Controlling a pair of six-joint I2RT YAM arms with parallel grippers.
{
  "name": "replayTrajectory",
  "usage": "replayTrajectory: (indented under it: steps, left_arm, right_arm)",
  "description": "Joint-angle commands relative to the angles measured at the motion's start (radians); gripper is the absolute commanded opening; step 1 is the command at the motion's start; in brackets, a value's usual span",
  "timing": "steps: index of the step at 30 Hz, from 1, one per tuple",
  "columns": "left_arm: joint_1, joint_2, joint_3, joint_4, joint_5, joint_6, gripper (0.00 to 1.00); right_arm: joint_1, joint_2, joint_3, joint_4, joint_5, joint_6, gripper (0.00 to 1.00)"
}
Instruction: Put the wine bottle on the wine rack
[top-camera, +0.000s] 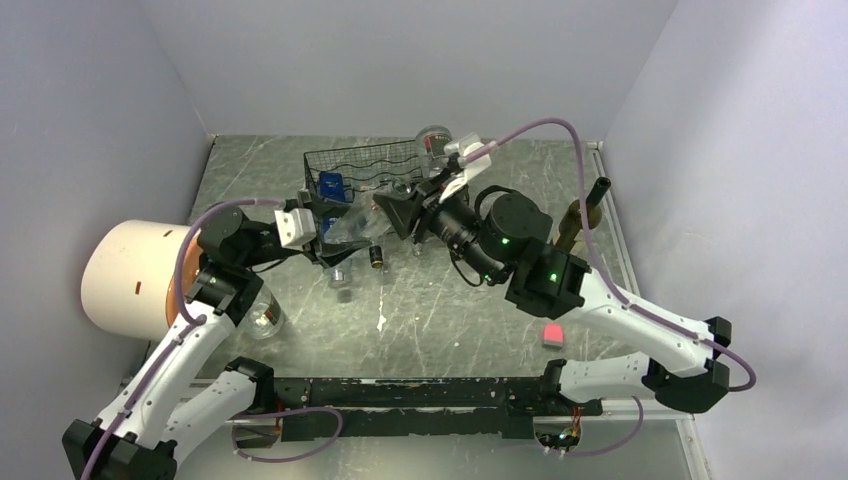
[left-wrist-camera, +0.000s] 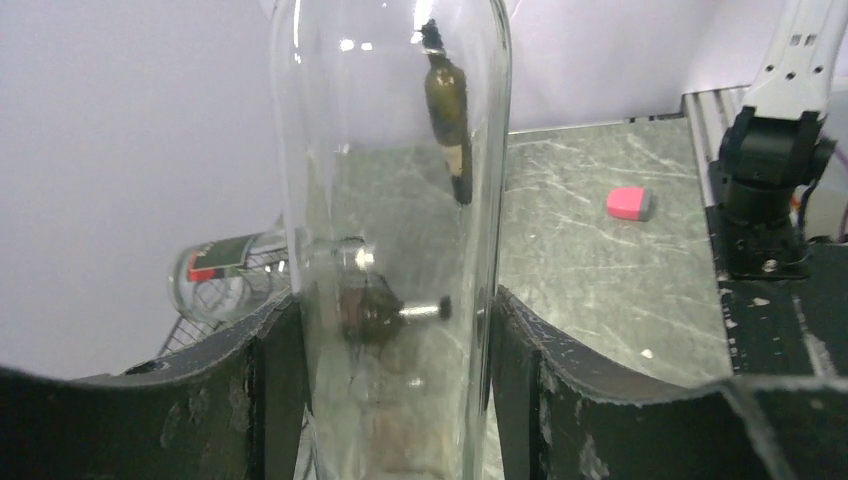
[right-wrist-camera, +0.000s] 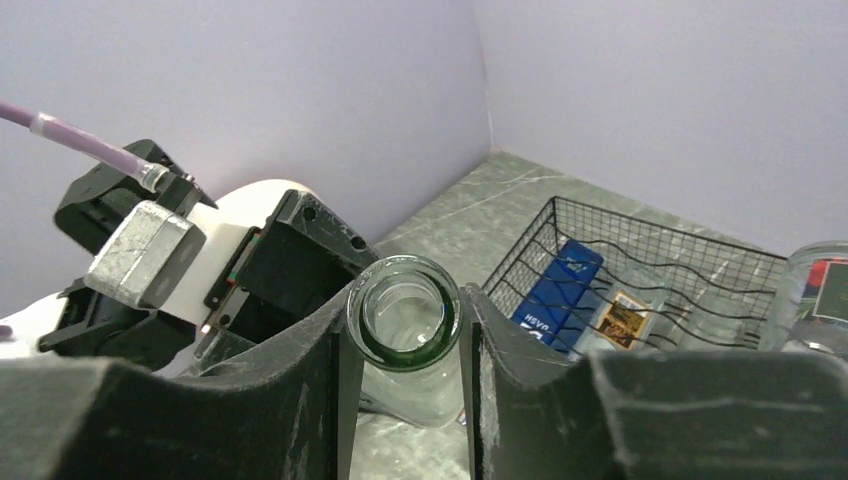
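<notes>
While both arms reach in over the grey marbled table (top-camera: 440, 320), the clear glass wine bottle (top-camera: 350, 226) hangs between them above the table top. It is just in front of the black wire-mesh wine rack (top-camera: 368, 165) and not in it. Its long axis runs from left to right in the top view. The wide body is on the left arm's side, and the open mouth points to the right arm's side, straight at the right wrist camera. How much it tilts I cannot tell.

The left gripper (left-wrist-camera: 392, 300) is clamped on the wide body, with one black finger pressing on each side of the glass. The right gripper (right-wrist-camera: 410, 295) is opening, with its fingers around the neck just under the green-tinted rim.

Inside the rack lies a blue box (right-wrist-camera: 560, 285). A small pink block (top-camera: 552, 334) lies on the table near the right arm. A dark olive glass bottle (top-camera: 583, 212) stands at the right edge, and a big white cylinder (top-camera: 130, 280) sits left of the left arm.
</notes>
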Motion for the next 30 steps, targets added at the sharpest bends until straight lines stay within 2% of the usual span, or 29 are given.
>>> replayTrajectory:
  steps: [1, 2, 3, 5, 9, 13, 16, 18, 21, 24, 30]
  left_arm:
    - [-0.026, -0.009, 0.058, -0.091, -0.058, 0.243, 0.07]
    - [-0.030, -0.019, 0.057, -0.096, -0.106, 0.271, 0.07]
    - [-0.031, -0.028, 0.058, -0.103, -0.133, 0.305, 0.07]
    - [-0.034, -0.039, 0.074, -0.164, -0.176, 0.370, 0.07]
    - [-0.039, -0.066, 0.078, -0.235, -0.240, 0.449, 0.07]
    - [-0.040, -0.107, -0.006, -0.176, -0.327, 0.486, 0.07]
    - [-0.041, -0.081, -0.011, -0.220, -0.392, 0.536, 0.07]
    - [-0.040, -0.066, -0.027, -0.228, -0.403, 0.564, 0.07]
    - [-0.040, -0.078, -0.095, -0.176, -0.403, 0.608, 0.07]
    - [-0.042, -0.111, -0.152, -0.169, -0.375, 0.746, 0.07]
    - [-0.042, -0.192, -0.275, -0.084, -0.341, 0.937, 0.07]
  right_arm:
    - [0.006, -0.047, 0.020, -0.035, -0.077, 0.108, 0.61]
    - [0.007, -0.057, 0.024, -0.072, -0.109, 0.108, 0.74]
    - [0.007, -0.071, 0.022, -0.106, -0.140, 0.107, 0.81]
    - [0.006, -0.118, 0.003, -0.139, -0.192, 0.113, 0.88]
    - [0.006, -0.184, -0.012, -0.196, -0.171, 0.131, 0.90]
    - [0.006, -0.154, 0.027, -0.298, -0.198, 0.066, 0.91]
    - [0.006, -0.054, 0.127, -0.389, -0.300, 0.022, 0.90]
    - [0.006, 0.036, 0.212, -0.462, -0.305, 0.022, 0.90]
    - [0.004, 0.163, 0.352, -0.564, -0.213, 0.025, 0.90]
    - [-0.019, 0.276, 0.467, -0.649, -0.137, 0.028, 0.89]
    - [-0.145, 0.416, 0.588, -0.793, -0.259, -0.006, 0.88]
